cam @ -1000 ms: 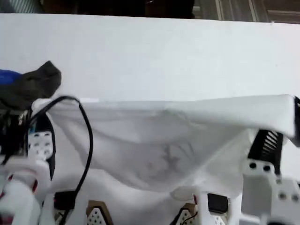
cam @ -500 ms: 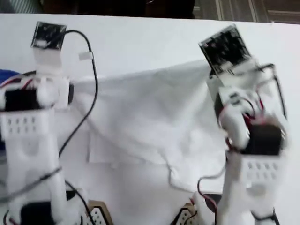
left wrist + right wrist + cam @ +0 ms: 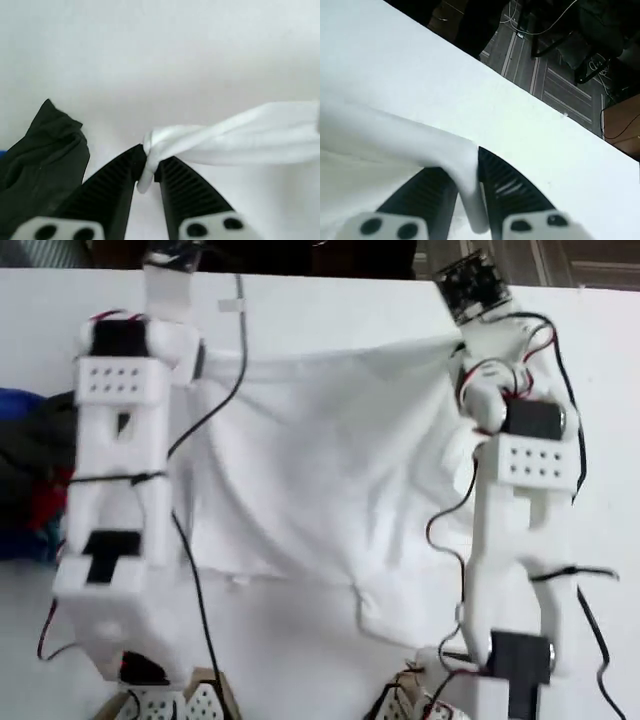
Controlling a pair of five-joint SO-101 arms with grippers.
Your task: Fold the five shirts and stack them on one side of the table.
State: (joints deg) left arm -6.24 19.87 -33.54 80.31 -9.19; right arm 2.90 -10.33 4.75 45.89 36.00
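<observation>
Across the table (image 3: 330, 320), left pincer (image 3: 149, 162) clamped on white shirt (image 3: 320, 470) corner, right pincer (image 3: 467, 165) clamped on another

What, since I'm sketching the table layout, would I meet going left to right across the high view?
pile of dark clothes → left arm → white shirt → right arm

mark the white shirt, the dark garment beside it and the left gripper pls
White cloth shirt (image 3: 320, 470), high view, middle of the spread fabric.
Dark crumpled garment (image 3: 42, 160), left wrist view, its folded middle.
Left gripper (image 3: 150, 159), left wrist view, between black fingertips pinching the shirt's edge.
</observation>
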